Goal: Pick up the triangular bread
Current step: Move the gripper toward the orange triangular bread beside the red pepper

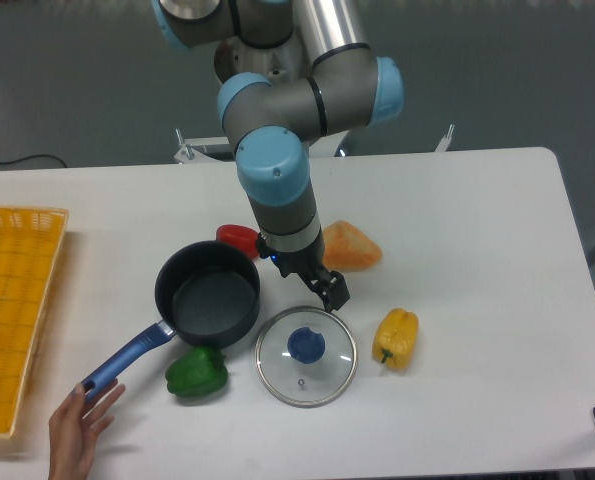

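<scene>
Chunky silver-grey arm [282, 205], light-blue joint caps, black seam rings, little blue light at wrist, small black tool [333, 291]

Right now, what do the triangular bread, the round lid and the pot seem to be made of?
The triangular bread looks like smooth moulded plastic: even orange, faint gloss, so probably a toy. The lid seems clear glass with a metal rim, since the table shows through it, and a blue knob, likely plastic. The pot looks like dark matte coated metal, with a blue handle; its material is unclear.
</scene>
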Robot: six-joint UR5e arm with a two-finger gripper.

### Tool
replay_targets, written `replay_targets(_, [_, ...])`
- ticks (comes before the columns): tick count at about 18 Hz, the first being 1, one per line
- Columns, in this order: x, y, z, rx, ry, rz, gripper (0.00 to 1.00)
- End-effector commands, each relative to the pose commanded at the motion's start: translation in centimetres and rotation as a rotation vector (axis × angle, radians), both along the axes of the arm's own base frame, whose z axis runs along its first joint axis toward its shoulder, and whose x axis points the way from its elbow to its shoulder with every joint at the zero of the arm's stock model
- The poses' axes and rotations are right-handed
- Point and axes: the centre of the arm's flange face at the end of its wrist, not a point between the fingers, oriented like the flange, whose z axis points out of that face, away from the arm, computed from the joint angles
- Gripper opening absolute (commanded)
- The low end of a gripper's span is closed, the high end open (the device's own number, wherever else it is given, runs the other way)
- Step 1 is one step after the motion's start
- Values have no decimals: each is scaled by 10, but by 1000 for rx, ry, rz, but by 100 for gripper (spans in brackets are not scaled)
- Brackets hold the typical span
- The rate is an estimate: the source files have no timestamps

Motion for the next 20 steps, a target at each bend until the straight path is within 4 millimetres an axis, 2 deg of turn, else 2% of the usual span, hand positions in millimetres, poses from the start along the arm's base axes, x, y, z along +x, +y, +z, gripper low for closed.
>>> replay_targets(2, [4,-2,-11,-42,6,-12,100])
replay_targets(4, [10,-5,-19,-118,41,-92,100])
replay_targets(8, [16,-13,-48,-184,-9,-230,100])
replay_targets(12, [12,-21,-56,-226,-39,-393,100])
replay_targets(16, [7,-30,-61,-251,-65,-473,100])
replay_targets(20, [-3,-48,-74,-267,-107,-544,100])
